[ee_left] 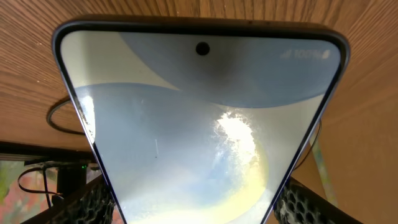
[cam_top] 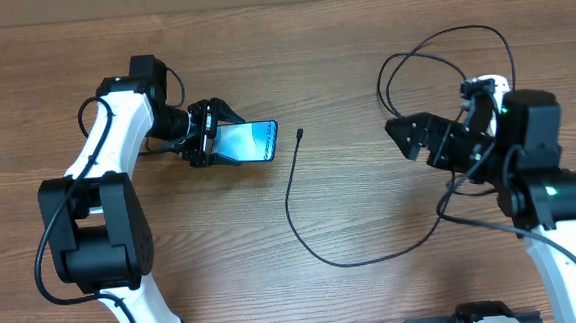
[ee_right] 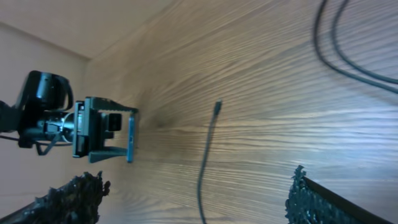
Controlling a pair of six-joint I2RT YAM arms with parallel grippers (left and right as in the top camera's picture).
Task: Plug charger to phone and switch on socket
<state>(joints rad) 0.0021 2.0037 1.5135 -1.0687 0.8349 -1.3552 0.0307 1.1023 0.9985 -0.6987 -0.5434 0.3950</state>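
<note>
phone (cam_top: 252,141) end hidden in left gripper (cam_top: 215,136); charger (cam_top: 292,196) passes under right arm (cam_top: 548,194)

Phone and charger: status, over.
Left gripper shut on phone. Right gripper open, empty. Charger tip on table, unplugged, apart from phone. Nothing between them.

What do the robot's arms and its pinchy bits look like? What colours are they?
The left arm and the right arm are both made of chunky white shells joined by rounded black joints, with thin black cables looping alongside. The right one has a tiny green light. The jaws are black, with bumpy, mesh-like pads.
</note>
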